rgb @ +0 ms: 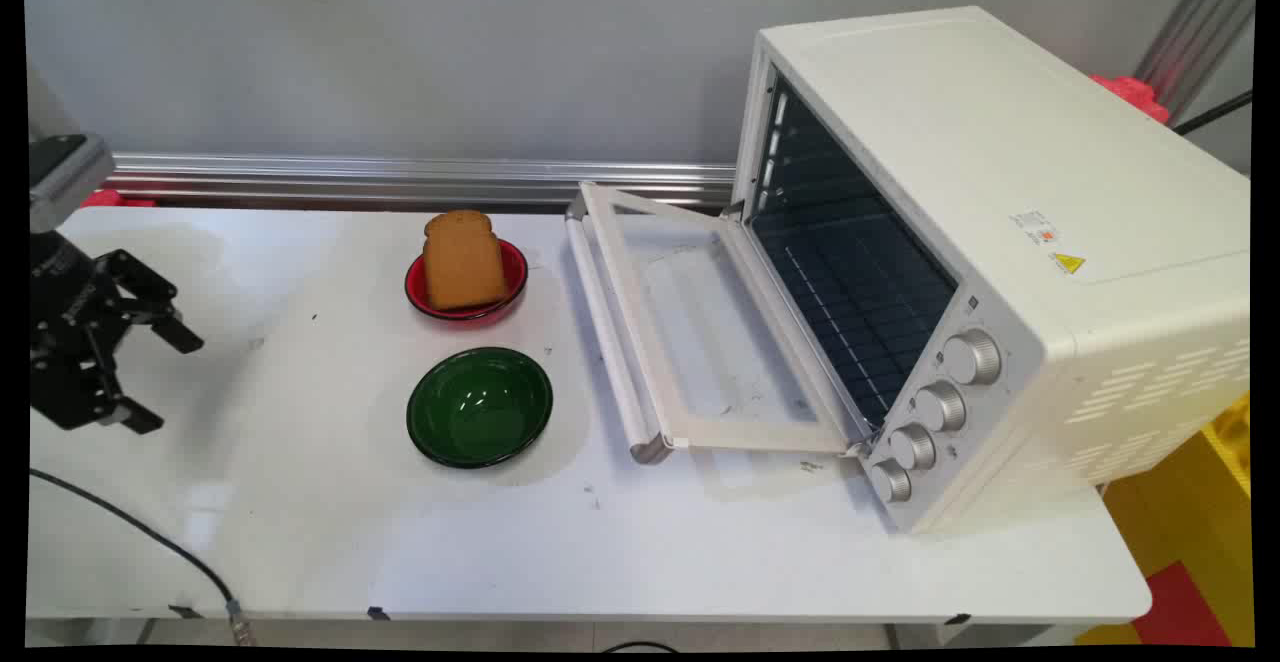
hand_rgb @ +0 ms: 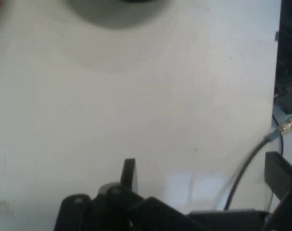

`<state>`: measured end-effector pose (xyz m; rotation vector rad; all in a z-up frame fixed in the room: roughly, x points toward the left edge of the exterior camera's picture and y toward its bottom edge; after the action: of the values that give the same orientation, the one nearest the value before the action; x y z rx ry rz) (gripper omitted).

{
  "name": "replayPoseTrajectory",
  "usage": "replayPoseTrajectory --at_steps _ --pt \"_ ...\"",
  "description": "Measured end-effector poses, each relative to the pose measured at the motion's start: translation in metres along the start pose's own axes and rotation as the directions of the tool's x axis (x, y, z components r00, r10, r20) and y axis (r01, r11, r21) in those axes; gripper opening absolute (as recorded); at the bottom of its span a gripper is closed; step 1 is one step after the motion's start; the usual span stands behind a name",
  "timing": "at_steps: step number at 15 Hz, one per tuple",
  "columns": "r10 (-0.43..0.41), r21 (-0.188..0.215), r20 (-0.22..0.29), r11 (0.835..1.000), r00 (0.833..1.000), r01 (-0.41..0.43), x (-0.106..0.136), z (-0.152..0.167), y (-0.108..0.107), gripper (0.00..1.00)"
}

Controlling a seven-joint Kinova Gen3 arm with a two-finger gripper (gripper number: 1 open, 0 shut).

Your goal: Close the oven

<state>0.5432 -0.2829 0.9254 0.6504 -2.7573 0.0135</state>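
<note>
My gripper (rgb: 165, 379) hovers over the table's left end, open and holding nothing. In the hand view its fingers (hand_rgb: 129, 174) stand wide apart above bare white tabletop (hand_rgb: 136, 106). To its right sits an empty green bowl (rgb: 479, 406), the nearest thing. Behind the bowl a brown slice of toast (rgb: 462, 260) lies on a small red bowl (rgb: 511, 287).
A white toaster oven (rgb: 1000, 242) fills the table's right side, its glass door (rgb: 700, 332) folded down flat toward the bowls, the dark inside and rack showing. A black cable (rgb: 150, 537) runs over the table's front left edge, also seen as a cable (hand_rgb: 251, 159) in the hand view.
</note>
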Motion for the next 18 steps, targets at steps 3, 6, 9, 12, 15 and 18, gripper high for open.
replayPoseTrajectory --at_steps 3,6,9,12,15,18 --pt "-0.015 0.005 -0.079 1.000 0.997 0.016 0.012 0.003 -0.007 1.00" --pt "-0.032 0.008 -0.195 0.999 0.980 0.034 0.038 0.006 -0.017 1.00" --pt "-0.047 0.006 -0.311 0.999 0.949 0.051 0.064 0.009 -0.025 1.00" --pt "-0.051 0.014 -0.395 0.998 0.917 0.061 0.082 0.014 -0.035 1.00" --pt "-0.038 0.030 -0.434 0.998 0.900 0.057 0.092 0.020 -0.043 1.00" --pt "-0.023 0.048 -0.445 0.998 0.895 0.049 0.095 0.026 -0.050 1.00"
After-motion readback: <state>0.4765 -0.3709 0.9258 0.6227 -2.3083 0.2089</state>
